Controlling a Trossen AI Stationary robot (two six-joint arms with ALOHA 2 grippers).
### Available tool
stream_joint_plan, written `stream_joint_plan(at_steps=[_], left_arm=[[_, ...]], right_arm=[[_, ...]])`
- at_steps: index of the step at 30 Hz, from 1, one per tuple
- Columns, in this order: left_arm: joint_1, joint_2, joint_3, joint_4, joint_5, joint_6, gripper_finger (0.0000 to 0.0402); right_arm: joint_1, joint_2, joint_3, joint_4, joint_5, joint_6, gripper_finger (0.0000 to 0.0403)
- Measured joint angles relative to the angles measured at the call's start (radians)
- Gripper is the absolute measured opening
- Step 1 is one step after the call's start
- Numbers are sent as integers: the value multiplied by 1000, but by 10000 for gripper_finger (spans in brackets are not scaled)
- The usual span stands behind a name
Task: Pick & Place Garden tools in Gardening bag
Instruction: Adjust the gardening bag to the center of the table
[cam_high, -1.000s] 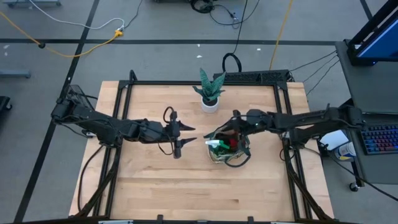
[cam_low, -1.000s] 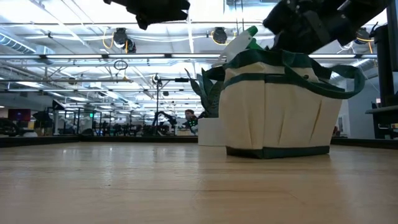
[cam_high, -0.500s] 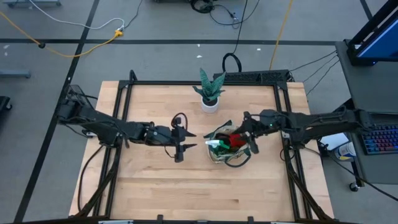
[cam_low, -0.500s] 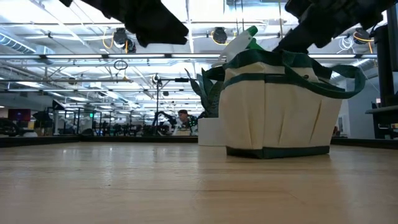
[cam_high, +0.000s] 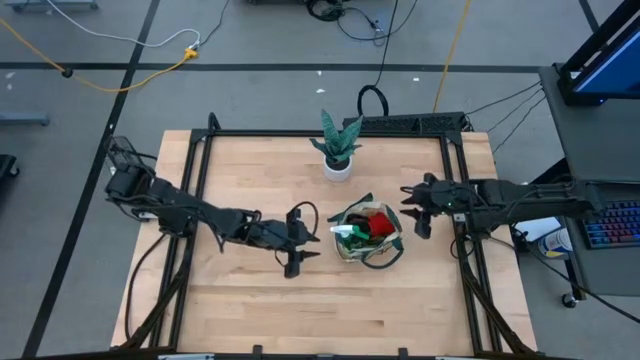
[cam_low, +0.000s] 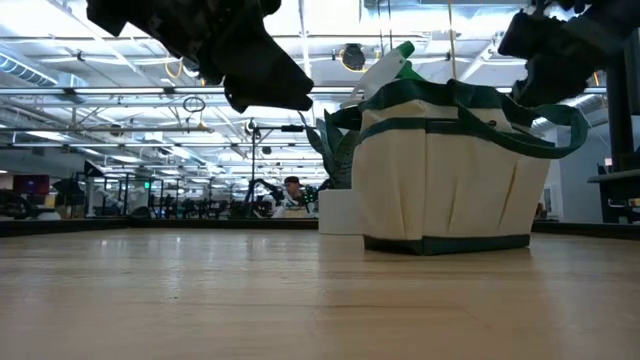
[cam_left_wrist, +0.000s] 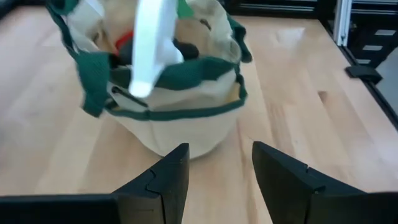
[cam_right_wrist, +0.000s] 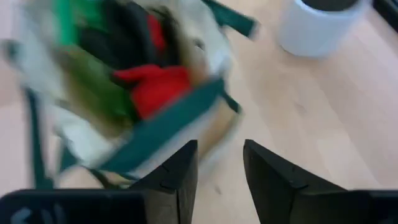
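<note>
1. Low view, nearest the lens: a bare stretch of the wooden counter, with the beige gardening bag standing upright on it, dark green trim at its rim and base.
2. A green spray bottle pokes above the bag's rim, its white trigger head uppermost; a dark loop handle droops over the bag's side.
3. Just behind the bag stands a green plant in a white pot; past the counter's far edge, a person sits in the workshop.
4. High view: the bag sits right of the counter's centre, between the two arms, with red gloves and the spray bottle's white head showing inside it.
5. The left end effector hangs above the counter just beside the bag's left side, apart from it, fingers partly open and holding nothing.
6. Left wrist view confirms the gap: two dark fingers stand apart with bare wood between them, the bag ahead.
7. The right end effector hovers just off the bag's right side, near the counter's right rail, its fingers open and empty.
8. Right wrist view shows its fingers parted above the wood, the bag's red contents ahead and the white pot beyond.
9. The potted plant stands at the counter's far edge, well apart from both arms.
</note>
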Motion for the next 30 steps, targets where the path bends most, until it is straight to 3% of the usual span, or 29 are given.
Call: stream_joint_plan(at_steps=[6,10,16,22,30], left_arm=[[-18,8,0,21,1,-52,182],[-29,8,0,50,0,-48,182],[-31,8,0,61,0,-15,182],[-31,8,0,67,1,-20,182],[-31,8,0,48,1,-16,182]], right_arm=[[-1,14,1,-19,105,57,118],[-9,55,-18,-61,102,131,118],[-8,135,-139,79,3,178,118],[-8,204,-232,278,-11,194,118],[6,294,-315,556,-163,272,118]])
